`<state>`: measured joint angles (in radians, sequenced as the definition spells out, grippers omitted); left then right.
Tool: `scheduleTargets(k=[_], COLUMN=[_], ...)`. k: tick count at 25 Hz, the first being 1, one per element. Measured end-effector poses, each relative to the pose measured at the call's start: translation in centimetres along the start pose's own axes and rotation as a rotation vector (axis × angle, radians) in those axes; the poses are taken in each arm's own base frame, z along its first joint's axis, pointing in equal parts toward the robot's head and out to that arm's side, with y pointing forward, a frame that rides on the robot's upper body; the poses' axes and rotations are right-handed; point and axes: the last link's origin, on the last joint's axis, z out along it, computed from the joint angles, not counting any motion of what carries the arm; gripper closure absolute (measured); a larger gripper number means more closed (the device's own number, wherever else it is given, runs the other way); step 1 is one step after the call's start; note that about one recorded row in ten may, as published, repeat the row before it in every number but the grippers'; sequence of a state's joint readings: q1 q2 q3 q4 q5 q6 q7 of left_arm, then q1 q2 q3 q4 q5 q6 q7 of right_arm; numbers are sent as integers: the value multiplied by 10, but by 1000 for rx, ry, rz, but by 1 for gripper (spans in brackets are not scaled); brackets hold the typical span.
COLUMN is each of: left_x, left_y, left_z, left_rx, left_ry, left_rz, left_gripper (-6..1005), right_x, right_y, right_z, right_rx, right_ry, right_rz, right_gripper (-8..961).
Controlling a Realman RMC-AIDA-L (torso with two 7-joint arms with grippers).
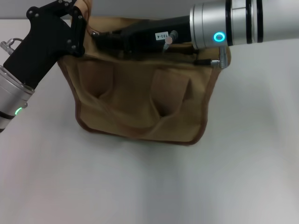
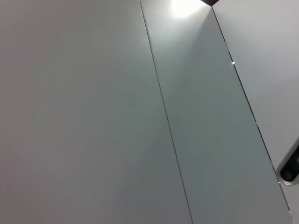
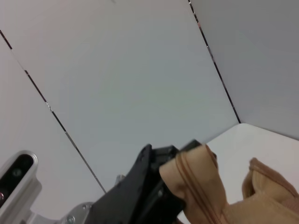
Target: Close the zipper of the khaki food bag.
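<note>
The khaki food bag [image 1: 135,102] stands on the white table with one handle hanging down on the near side. My left gripper [image 1: 78,19] is at the bag's top left corner. In the right wrist view this left gripper [image 3: 156,170] is shut on a fold of the bag's khaki fabric [image 3: 191,179]. My right gripper [image 1: 98,36] reaches across the bag's top from the right, ending near the left corner. The zipper runs along the top under the right arm and is mostly hidden. I cannot make out its slider. A small silver metal piece [image 1: 215,62] shows at the top right corner.
The white table [image 1: 149,186] spreads out in front of the bag and to both sides. The left wrist view holds mostly grey wall panels [image 2: 93,116] with thin seams.
</note>
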<state>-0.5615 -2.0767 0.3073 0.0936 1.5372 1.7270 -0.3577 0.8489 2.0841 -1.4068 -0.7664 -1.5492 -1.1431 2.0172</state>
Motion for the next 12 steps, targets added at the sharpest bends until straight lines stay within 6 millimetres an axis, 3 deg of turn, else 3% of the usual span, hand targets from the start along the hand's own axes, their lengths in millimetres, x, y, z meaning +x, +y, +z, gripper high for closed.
scheduleTargets(k=[12], left_x=[1], left_y=[-5], left_z=[-5], left_rx=[42], left_ry=[2], left_rz=[2], left_gripper=[894], right_x=[16], right_y=[-8], right_z=[-11], right_rx=[33], right_ry=[-6], right_rz=[12], right_gripper=[919])
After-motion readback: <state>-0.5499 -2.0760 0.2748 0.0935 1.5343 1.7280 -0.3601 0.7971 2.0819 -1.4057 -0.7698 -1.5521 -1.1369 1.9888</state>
